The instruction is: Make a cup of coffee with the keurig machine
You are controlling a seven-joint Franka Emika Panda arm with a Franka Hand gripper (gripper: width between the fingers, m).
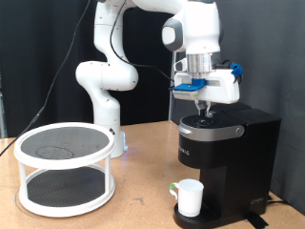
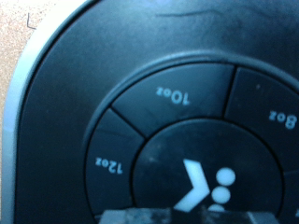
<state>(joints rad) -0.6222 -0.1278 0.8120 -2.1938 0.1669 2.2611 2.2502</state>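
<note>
The black keurig machine (image 1: 224,153) stands at the exterior view's right with its lid down. The white cup (image 1: 190,197) sits on the machine's drip base under the spout. My gripper (image 1: 202,108) points straight down and its tip rests at the lid's top, over the button panel. The wrist view is filled by the lid's round button panel (image 2: 192,140), with buttons marked 10oz (image 2: 173,96), 12oz (image 2: 108,164) and 8oz (image 2: 282,118) around a centre brew button (image 2: 207,182). My fingers show only as a dark edge at the frame border. Nothing shows between them.
A white two-tier round rack with black mesh shelves (image 1: 64,167) stands on the wooden table (image 1: 143,205) at the exterior view's left. The arm's white base (image 1: 103,91) stands behind it. A black curtain hangs at the back.
</note>
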